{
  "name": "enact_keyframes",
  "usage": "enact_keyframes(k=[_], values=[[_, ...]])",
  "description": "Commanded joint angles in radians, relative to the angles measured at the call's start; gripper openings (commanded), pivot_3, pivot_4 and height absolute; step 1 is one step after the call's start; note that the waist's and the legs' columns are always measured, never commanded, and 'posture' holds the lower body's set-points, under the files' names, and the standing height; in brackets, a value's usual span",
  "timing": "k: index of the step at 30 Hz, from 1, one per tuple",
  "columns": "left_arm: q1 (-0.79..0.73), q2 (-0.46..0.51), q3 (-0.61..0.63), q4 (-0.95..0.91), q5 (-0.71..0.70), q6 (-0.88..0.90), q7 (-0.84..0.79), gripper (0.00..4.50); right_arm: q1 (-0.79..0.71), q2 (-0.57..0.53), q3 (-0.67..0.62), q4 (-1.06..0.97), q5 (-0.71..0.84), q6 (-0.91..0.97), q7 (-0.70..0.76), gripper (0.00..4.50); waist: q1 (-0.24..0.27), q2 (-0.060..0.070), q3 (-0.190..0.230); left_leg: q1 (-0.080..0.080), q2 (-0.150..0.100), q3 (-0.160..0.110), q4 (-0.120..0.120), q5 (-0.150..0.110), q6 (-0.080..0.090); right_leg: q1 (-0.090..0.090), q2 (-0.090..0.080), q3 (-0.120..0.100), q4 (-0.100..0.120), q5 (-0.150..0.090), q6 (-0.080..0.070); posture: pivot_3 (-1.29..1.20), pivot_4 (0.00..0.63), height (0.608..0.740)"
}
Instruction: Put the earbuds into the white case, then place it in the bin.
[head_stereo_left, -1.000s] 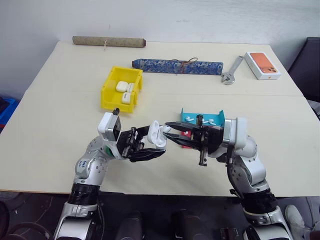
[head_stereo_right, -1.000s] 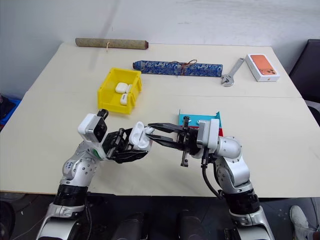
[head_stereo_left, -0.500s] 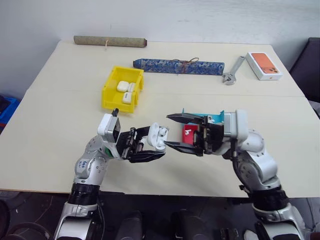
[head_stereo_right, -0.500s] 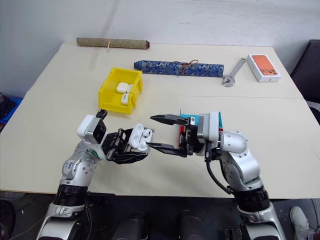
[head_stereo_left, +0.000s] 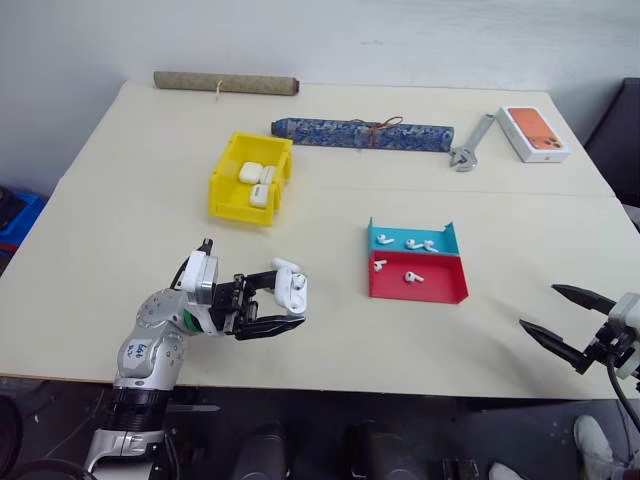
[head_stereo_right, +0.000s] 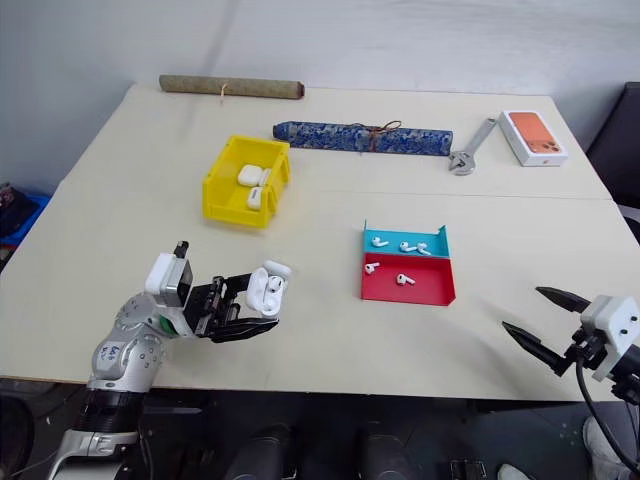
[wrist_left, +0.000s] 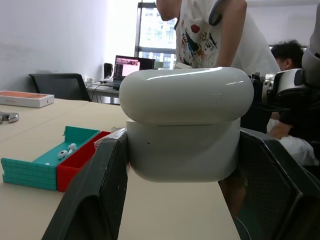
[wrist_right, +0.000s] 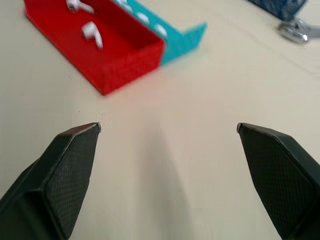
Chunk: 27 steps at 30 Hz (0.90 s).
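The left gripper (head_stereo_left: 283, 299), at the near left of the beige table (head_stereo_left: 150, 220), is clamped on the small glossy white earbud case (head_stereo_left: 293, 288), which sits between its two black fingers with the lid open. The right gripper (head_stereo_left: 560, 319) hangs over the table's near right edge, its fingers spread wide apart and holding nothing. Between the two, farther in, tiny white earbuds (head_stereo_left: 413, 277) lie in a shallow red tray (head_stereo_left: 440, 289), more in the blue tray (head_stereo_left: 383, 234) touching it behind. The bright yellow plastic bin (head_stereo_left: 228, 198), far from the held case and slightly left, holds several identical white cases (head_stereo_left: 249, 172).
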Motion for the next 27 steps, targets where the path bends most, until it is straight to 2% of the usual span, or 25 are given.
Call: enact_keyframes(k=[1,3,6,9,12,14,17,21,27], values=[[-0.002,0.01,0.013,-0.023,0.002,-0.014,0.014,2.84,-0.138,-0.075,0.09,-0.172,-0.01,0.237,-0.112,4.49,-0.014,0.003,0.002,0.001,0.0,0.001,0.0,0.0,0.0,0.0,0.0,0.001,0.0,0.0,0.0,0.0,0.15,0.74],[-0.003,0.008,0.011,-0.027,0.001,-0.012,0.021,2.84,-0.259,-0.109,0.158,-0.246,0.022,0.391,-0.133,4.49,-0.027,0.007,0.004,0.002,0.001,0.003,0.0,0.001,0.0,-0.001,0.0,0.001,0.001,0.001,-0.002,0.0,0.15,0.74],[-0.005,0.005,0.004,-0.029,0.003,-0.013,0.028,2.84,-0.408,-0.154,0.247,-0.301,0.07,0.6,-0.116,4.49,-0.019,0.008,0.005,0.002,0.001,0.002,0.0,0.004,-0.002,-0.003,0.0,0.0,0.005,0.003,-0.003,0.0,0.15,0.74],[-0.006,0.002,-0.002,-0.035,0.005,-0.014,0.034,2.84,-0.614,-0.187,0.413,-0.335,0.055,0.796,-0.083,4.49,-0.001,0.007,0.005,0.0,0.001,0.0,-0.001,0.005,-0.004,-0.006,0.0,-0.001,0.009,0.003,-0.003,0.0,0.15,0.74],[-0.003,-0.007,-0.008,-0.04,0.008,-0.019,0.043,2.84,-0.821,-0.167,0.581,-0.272,-0.033,0.947,-0.096,3.86,0.004,0.008,0.005,-0.006,0.001,0.0,0.0,0.005,-0.005,-0.013,-0.001,-0.001,0.009,0.003,-0.003,0.0,0.15,0.74],[-0.003,-0.012,-0.012,-0.044,0.01,-0.022,0.048,2.84,-0.918,-0.14,0.651,-0.207,-0.081,0.974,-0.104,3.24,0.007,0.008,0.005,-0.016,0.001,-0.001,0.002,0.006,-0.008,-0.021,-0.001,-0.001,0.01,0.003,-0.002,0.0,0.15,0.74],[0.005,-0.018,-0.02,-0.054,0.012,-0.025,0.056,2.84,-1.059,-0.098,0.784,-0.086,-0.191,1.009,-0.106,2.21,0.004,0.008,0.005,-0.021,0.0,0.0,0.003,0.006,-0.007,-0.027,-0.002,-0.001,0.01,0.004,-0.001,0.0,0.15,0.74],[0.006,-0.023,-0.025,-0.053,0.013,-0.032,0.062,2.84,-1.182,-0.03,0.89,0.07,-0.27,0.995,-0.053,2.21,0.002,0.007,0.005,-0.033,-0.001,0.001,0.005,0.006,-0.007,-0.039,-0.002,-0.002,0.018,0.004,-0.001,0.0,0.15,0.74],[0.007,-0.025,-0.029,-0.052,0.015,-0.041,0.069,2.84,-1.24,0.017,1.019,0.261,-0.407,0.87,0.043,2.21,0.002,0.007,0.005,-0.033,-0.001,0.001,0.01,0.006,-0.006,-0.037,-0.003,-0.003,0.02,0.004,0.0,0.0,0.15,0.74]])
